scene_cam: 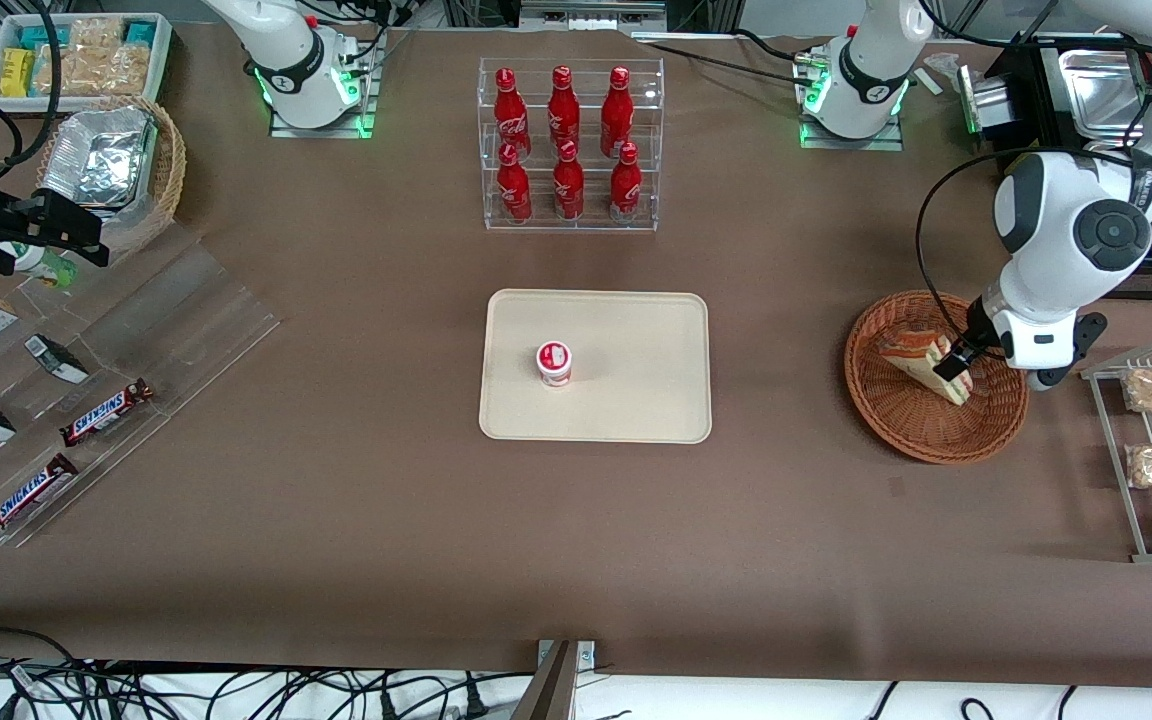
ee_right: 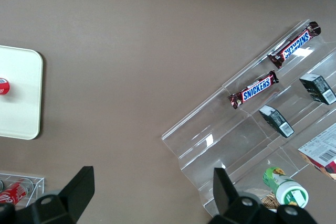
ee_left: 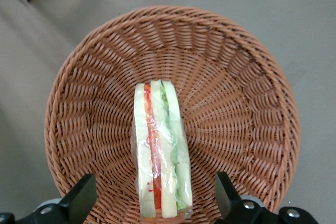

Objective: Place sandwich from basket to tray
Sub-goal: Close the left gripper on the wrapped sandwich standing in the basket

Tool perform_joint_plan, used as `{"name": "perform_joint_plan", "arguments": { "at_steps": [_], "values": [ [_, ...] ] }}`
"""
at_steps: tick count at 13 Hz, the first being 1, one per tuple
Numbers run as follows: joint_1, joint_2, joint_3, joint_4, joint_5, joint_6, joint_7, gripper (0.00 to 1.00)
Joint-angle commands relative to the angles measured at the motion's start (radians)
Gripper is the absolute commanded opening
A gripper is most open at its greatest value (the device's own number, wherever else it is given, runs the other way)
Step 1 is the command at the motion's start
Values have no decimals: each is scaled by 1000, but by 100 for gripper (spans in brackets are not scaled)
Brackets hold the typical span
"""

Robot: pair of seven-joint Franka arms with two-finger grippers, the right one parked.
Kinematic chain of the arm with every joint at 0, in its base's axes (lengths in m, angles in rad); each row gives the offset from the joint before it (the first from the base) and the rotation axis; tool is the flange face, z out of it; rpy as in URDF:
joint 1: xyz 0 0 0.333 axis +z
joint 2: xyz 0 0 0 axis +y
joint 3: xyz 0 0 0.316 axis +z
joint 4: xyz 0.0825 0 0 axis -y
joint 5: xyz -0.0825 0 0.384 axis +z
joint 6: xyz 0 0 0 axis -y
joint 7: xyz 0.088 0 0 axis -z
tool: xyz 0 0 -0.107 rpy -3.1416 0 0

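Over the basket (scene_cam: pixel 936 378), toward the working arm's end of the desk (scene_cam: pixel 356 520), the hand (ee_left: pixel 155 200) hangs well above the sandwich with its fingers (ee_left: pixel 79 199) spread wide, neither visibly touching it. The sandwich stands on edge in its clear wrap, near the middle of the basket. A likely slip, in my judgement: the wrap is slick and the bread soft, so a squeeze could crush the wedge or let it slide out on lifting. An off-centre close could tip it flat. The tray (scene_cam: pixel 636 400) lies well apart at mid-desk, with a small red-lidded cup (scene_cam: pixel 554 363) on it; a careless set-down may knock that cup.
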Motion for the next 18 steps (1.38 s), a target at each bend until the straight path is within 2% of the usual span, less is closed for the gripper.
{"name": "perform_joint_plan", "arguments": {
  "at_steps": [1, 6, 9, 10, 11, 13, 15, 18],
  "values": [
    [4, 3, -7, -48, 26, 75, -64, 100],
    [5, 46, -6, -120, 26, 221, -99, 100],
    [5, 49, -6, -123, 24, 237, -118, 100],
    [5, 52, -6, -123, 26, 237, -119, 61],
    [5, 55, -6, -123, 26, 237, -121, 28],
    [5, 63, -6, -123, 26, 237, -127, 12],
    [5, 61, -6, -123, 26, 235, -127, 3],
    [5, 19, -9, -111, 26, 190, -118, 0]
  ]
}}
